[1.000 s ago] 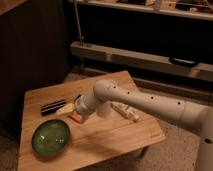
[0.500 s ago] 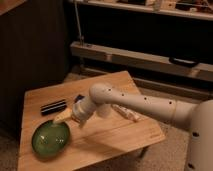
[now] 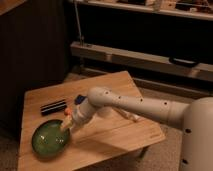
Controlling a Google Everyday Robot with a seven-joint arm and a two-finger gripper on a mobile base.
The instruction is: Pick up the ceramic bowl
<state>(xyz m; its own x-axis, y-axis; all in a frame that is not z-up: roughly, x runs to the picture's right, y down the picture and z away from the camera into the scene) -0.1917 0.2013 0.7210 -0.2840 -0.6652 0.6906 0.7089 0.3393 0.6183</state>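
The ceramic bowl (image 3: pixel 50 140) sits flat on the table (image 3: pixel 122 142) near its front left corner, not yet lifted. The gripper (image 3: pixel 66 124) is down at the bowl's upper right rim, seemingly touching it; how its jaws stand I cannot tell. Grasping and lifting appear to remain. A second ago the gripper hung nearer the table's middle, clear of the bowl; the bowl itself has not moved.

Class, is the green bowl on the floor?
No, the ceramic bowl sits on the wooden table, with the end effector at its rim.
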